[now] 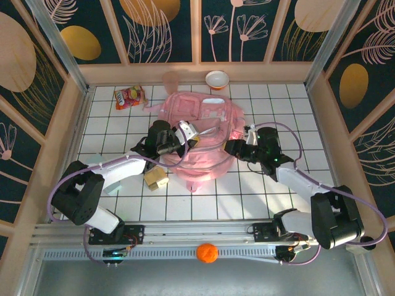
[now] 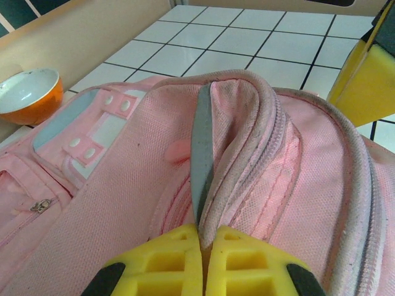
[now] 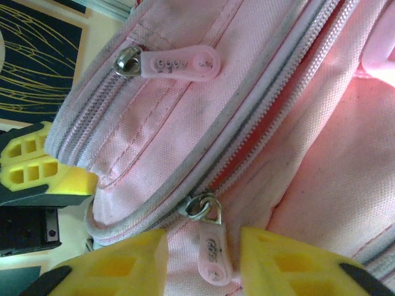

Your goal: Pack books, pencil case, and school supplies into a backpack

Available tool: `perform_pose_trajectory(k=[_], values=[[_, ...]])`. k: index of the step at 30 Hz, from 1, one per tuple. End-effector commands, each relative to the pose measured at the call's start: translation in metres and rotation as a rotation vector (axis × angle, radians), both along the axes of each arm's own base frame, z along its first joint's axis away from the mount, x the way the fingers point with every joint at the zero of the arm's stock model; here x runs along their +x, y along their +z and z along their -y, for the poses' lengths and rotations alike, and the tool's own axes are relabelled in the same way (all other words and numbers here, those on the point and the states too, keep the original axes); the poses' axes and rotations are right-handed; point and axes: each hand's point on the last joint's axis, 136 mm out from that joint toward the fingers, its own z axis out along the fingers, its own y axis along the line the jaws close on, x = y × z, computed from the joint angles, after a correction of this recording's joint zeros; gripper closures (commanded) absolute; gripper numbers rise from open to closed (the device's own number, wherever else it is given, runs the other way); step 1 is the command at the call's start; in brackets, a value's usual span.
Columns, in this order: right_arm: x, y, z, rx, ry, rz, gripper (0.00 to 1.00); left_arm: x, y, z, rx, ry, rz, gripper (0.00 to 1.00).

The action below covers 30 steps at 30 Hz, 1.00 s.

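Orange ball (image 1: pixel 207 253) nearest, one, on the metal rail between the two arm bases. Just beyond, on the white tiled desk (image 1: pixel 271 203), one cluster of small tan and yellow blocks (image 1: pixel 155 179), beside the near-left corner of the large soft pink backpack (image 1: pixel 207 120).

Left end effector (image 2: pixel 202 237): yellow pads pressed together, clamped on an upright grey-trimmed fold (image 2: pixel 200 148) of the backpack's rim, fabric pinched between them.

Right end effector (image 3: pixel 203 246): yellow pads apart, one on each side of a pale pink rubber zip pull (image 3: pixel 213 256), a thin gap left on both sides, no clear contact with it. Second zip pull (image 3: pixel 179 63) of the same kind farther up the same side; two counted in the right wrist view.

Backpack in the middle of the desk, one, lying flat between the two end effectors, left one on its left side, right one on its right.

Bare tiles wide on the near right and along the right side; narrower strip on the left.

Farther back: one red-and-yellow printed snack packet (image 1: pixel 128 97) at the far left, apart from the backpack; one orange bowl with a white inside (image 1: pixel 217 79) just past the backpack's far edge, against the pale wooden wall (image 1: pixel 123 73) closing the desk.
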Motion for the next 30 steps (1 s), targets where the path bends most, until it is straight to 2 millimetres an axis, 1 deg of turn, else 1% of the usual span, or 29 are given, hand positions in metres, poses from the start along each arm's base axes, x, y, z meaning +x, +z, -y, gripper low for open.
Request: perform_pose_trajectory(k=[1,7,10,11,14,17,24,27,29,30], values=[[0.007,-0.005,0.001,-0.048,-0.019,0.0,0.63,0.0,0.055,0.011,-0.139,-0.038,0.125,1.0],[0.009,-0.009,0.0,-0.083,-0.014,0.014,0.69,0.0,0.057,0.012,-0.142,-0.038,0.128,1.0],[0.008,-0.014,0.001,-0.113,-0.011,0.007,0.81,0.0,0.057,0.011,-0.142,-0.036,0.13,1.0],[0.007,-0.015,0.002,-0.122,-0.014,0.003,0.82,0.0,0.057,0.011,-0.14,-0.034,0.13,1.0],[0.005,-0.015,0.001,-0.136,-0.013,0.003,0.82,0.001,0.056,0.011,-0.139,-0.031,0.129,1.0],[0.001,-0.009,-0.003,-0.129,-0.001,0.007,0.83,0.002,0.056,0.011,-0.136,-0.023,0.129,1.0],[-0.022,0.012,-0.025,-0.081,0.051,0.009,0.84,0.009,0.053,0.014,-0.104,0.01,0.133,1.0],[-0.032,0.016,-0.033,-0.07,0.063,-0.001,0.84,0.009,0.053,0.018,-0.105,0.01,0.133,1.0],[-0.034,0.018,-0.035,-0.063,0.049,-0.009,0.85,0.009,0.054,0.022,-0.104,0.008,0.135,1.0],[-0.039,0.019,-0.041,-0.052,0.063,-0.012,0.86,0.008,0.053,0.024,-0.104,0.005,0.134,1.0]])
